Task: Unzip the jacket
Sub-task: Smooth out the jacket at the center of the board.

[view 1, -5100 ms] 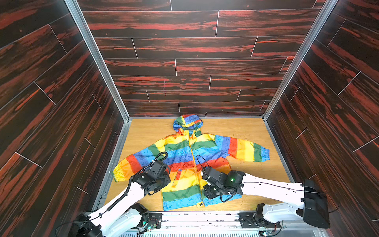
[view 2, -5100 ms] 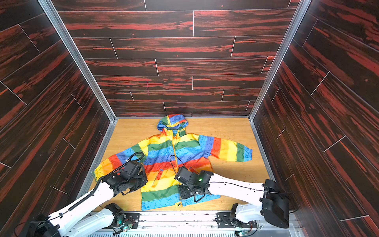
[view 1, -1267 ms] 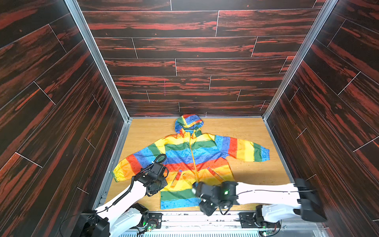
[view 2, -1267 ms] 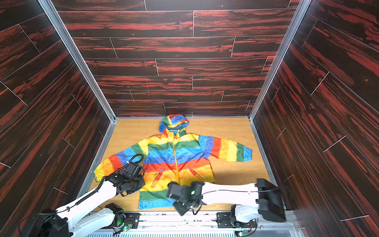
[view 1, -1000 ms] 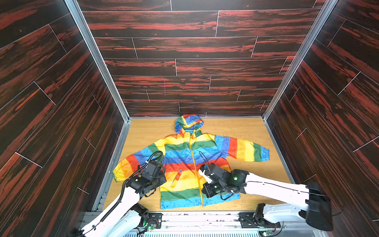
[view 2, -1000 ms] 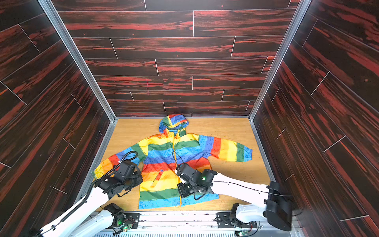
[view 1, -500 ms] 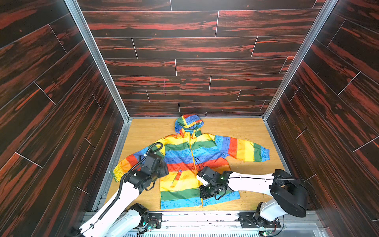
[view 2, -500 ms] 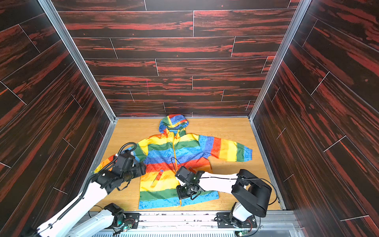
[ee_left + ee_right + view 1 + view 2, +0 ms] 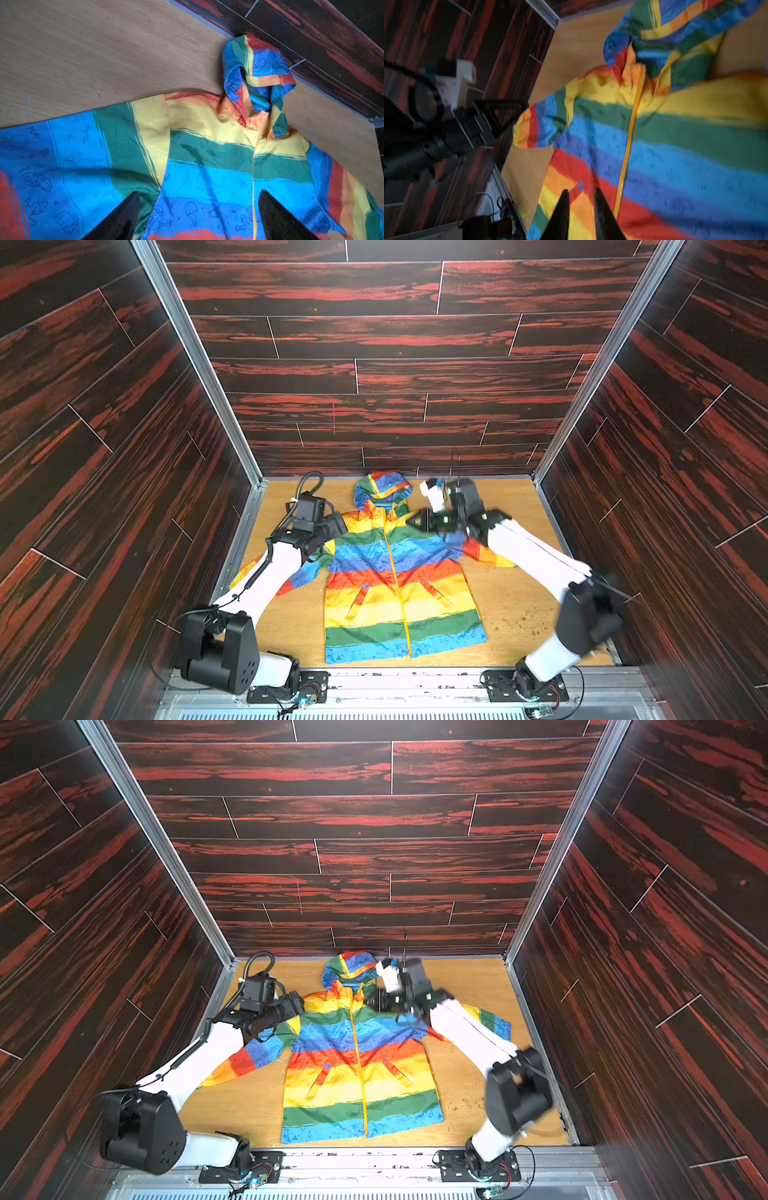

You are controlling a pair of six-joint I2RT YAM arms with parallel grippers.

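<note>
Wood floor (image 9: 513, 608) rims the jacket (image 9: 390, 572); left end effector (image 9: 198, 193) wide, right end effector (image 9: 581, 190) narrow.

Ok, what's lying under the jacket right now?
The jacket lies spread on the wooden tabletop, and bare wood shows around it. Anything directly beneath the fabric is covered, so it cannot be seen.

Both top views are bright; the right arm (image 9: 536, 560), at three o'clock, smears; the dimmer right wrist view blurs the jacket (image 9: 675, 145).
</note>
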